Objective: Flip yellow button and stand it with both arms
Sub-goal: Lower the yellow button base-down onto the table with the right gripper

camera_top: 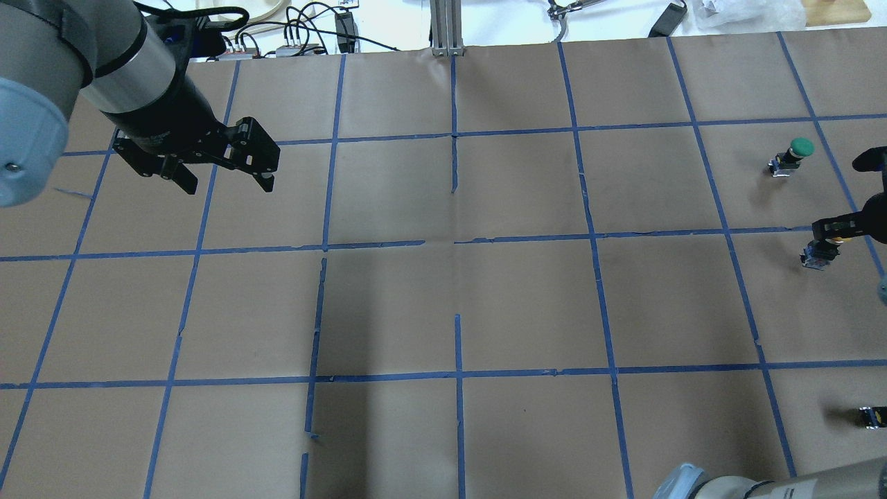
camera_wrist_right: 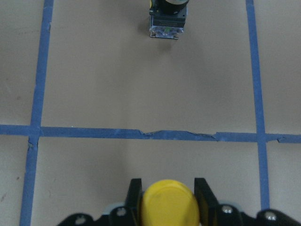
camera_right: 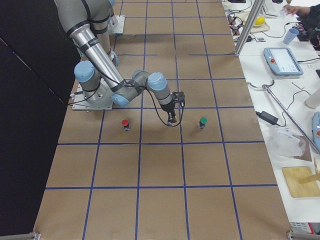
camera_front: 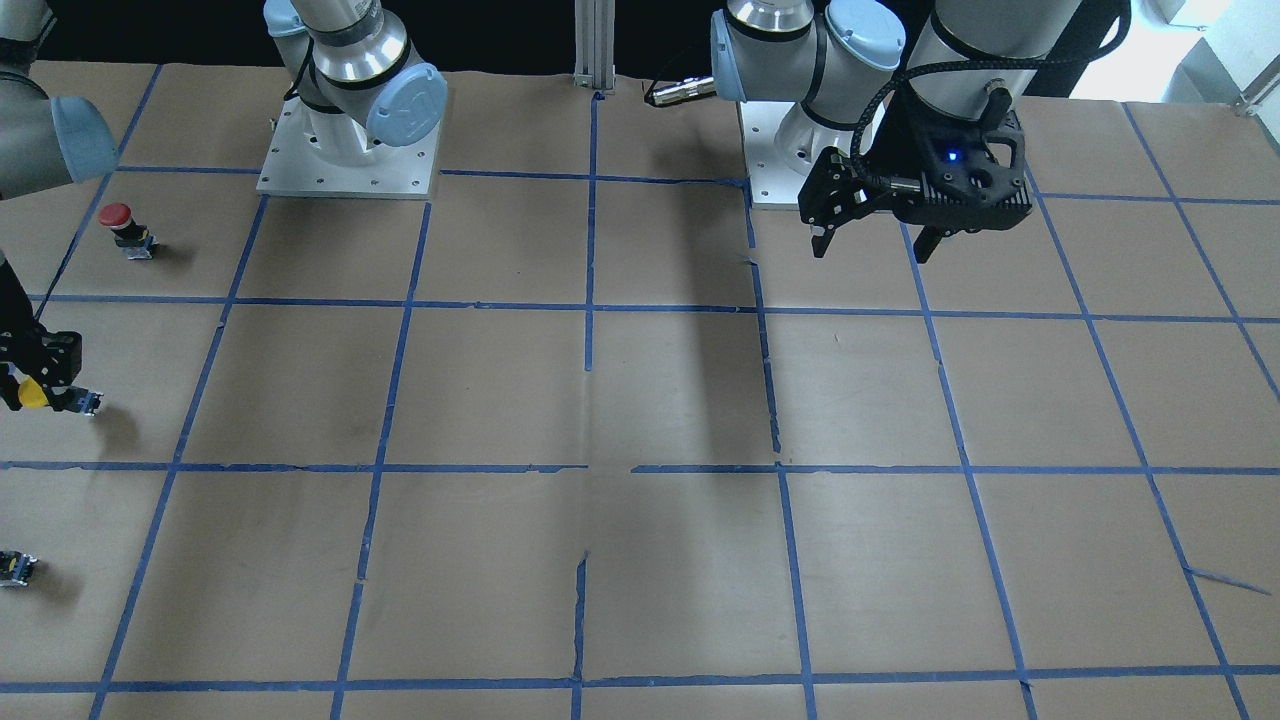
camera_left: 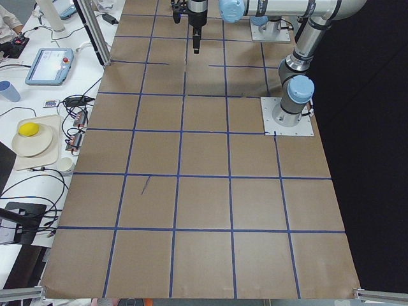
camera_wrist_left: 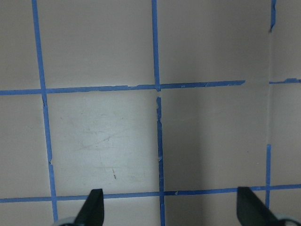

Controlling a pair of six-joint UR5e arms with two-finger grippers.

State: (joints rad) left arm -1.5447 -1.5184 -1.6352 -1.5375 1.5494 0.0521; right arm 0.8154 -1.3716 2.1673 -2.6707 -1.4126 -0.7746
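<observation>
My right gripper (camera_wrist_right: pixel 168 197) is shut on the round cap of the yellow button (camera_wrist_right: pixel 169 209), which sits between its fingers (camera_wrist_right: pixel 135 193). The front-facing view shows the yellow button (camera_front: pixel 35 393) at the left edge, its grey body low over the table; I cannot tell if it touches. It also shows at the right edge of the overhead view (camera_top: pixel 837 239). My left gripper (camera_front: pixel 872 248) is open and empty, raised above the table near its base, far from the button. It also shows in the overhead view (camera_top: pixel 229 186) and in the left wrist view (camera_wrist_left: pixel 171 207).
A red-capped button (camera_front: pixel 120 225) stands behind the yellow one. A green-capped button (camera_top: pixel 797 149) stands in front of the yellow one. Its cap is out of sight in the front-facing view. One button's switch body (camera_wrist_right: pixel 168 21) sits ahead in the right wrist view. Blue tape grids the brown table (camera_front: pixel 640 400).
</observation>
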